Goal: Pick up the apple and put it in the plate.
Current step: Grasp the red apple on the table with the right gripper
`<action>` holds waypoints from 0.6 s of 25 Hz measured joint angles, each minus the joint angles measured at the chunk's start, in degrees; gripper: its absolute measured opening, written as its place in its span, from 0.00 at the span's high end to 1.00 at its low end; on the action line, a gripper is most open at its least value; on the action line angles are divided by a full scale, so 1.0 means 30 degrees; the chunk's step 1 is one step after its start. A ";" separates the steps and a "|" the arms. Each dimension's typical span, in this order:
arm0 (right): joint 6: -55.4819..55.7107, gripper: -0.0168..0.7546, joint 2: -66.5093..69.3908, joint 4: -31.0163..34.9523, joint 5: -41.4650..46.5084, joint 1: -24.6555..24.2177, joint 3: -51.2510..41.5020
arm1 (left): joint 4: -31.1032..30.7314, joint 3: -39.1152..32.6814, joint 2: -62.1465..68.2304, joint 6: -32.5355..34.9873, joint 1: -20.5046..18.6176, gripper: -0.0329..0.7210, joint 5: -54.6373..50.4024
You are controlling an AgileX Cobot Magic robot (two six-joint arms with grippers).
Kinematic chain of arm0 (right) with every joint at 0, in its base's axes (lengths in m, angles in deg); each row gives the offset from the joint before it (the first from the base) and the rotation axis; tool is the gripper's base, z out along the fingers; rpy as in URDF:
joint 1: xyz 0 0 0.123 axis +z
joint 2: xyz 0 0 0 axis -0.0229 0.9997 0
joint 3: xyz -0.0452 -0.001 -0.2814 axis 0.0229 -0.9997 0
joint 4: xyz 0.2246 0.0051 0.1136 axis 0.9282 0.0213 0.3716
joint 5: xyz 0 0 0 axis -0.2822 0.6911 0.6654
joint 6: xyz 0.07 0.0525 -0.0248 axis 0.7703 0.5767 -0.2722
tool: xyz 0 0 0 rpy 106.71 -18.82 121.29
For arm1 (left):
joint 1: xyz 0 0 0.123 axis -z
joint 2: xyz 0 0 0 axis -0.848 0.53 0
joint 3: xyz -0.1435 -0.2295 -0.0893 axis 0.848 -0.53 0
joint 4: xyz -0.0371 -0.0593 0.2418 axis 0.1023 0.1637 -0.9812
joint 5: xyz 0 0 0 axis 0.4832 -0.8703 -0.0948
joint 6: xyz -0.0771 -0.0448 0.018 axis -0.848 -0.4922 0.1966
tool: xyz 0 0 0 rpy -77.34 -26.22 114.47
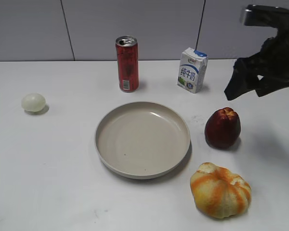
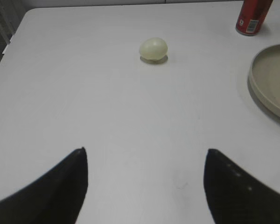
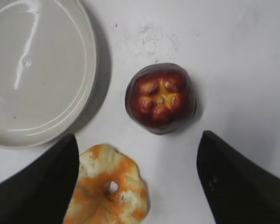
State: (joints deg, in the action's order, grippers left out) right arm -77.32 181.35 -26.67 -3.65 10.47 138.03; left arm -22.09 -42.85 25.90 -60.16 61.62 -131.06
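We saw the apple upright on the worktop, long axis vertical, stem dimple up, beside the plate; both arms' jaws stood wide, holding nothing.

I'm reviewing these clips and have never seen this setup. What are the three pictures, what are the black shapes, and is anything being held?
It is a two-armed robot at a white table. One picture looks at the table from the front; the other two come from cameras on each wrist, so the black prongs are gripper fingers. The left gripper is open over bare table near an egg. The right gripper is open above the apple, holding nothing. Also there: the empty plate, a striped pumpkin-like fruit, a red can and a milk carton.
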 joint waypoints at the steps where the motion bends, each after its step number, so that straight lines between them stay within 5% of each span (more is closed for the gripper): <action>1: 0.0153 0.21 0.0498 -0.0271 -0.0100 0.0152 0.0306 | 0.0000 0.0000 0.0000 0.0000 0.0000 0.18 0.0000; 15: 0.0457 0.21 0.6152 -0.0717 -0.1119 0.0287 0.1858 | 0.0000 0.0000 0.0000 -0.0016 0.0000 0.18 0.0000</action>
State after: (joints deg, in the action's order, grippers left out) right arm -75.95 199.80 -28.82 -7.01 11.33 143.60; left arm -22.09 -42.85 25.90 -60.21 61.62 -131.06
